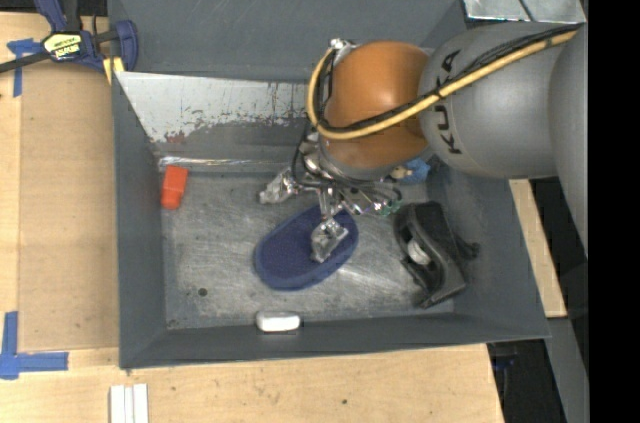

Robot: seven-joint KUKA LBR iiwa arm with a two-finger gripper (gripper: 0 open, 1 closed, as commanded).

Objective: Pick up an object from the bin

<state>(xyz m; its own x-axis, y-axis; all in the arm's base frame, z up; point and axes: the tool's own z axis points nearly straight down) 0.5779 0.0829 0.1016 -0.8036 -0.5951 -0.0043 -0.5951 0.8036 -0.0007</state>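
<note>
My gripper (302,216) hangs under the arm's wrist in the middle of the bin, its fingers spread apart and open. One fingertip (328,239) rests over the upper right part of a dark blue oval pad (290,259) lying flat on the bin floor. The other fingertip (273,192) is above bare floor, up and left of the pad. Nothing shows between the fingers. A black tape-dispenser-like thing (428,253) lies just right of the gripper.
A small orange block (174,187) sits by the left wall. A white oblong piece (278,321) lies at the front wall. A bit of blue (420,173) peeks out under the arm at the right. The arm covers the bin's back right.
</note>
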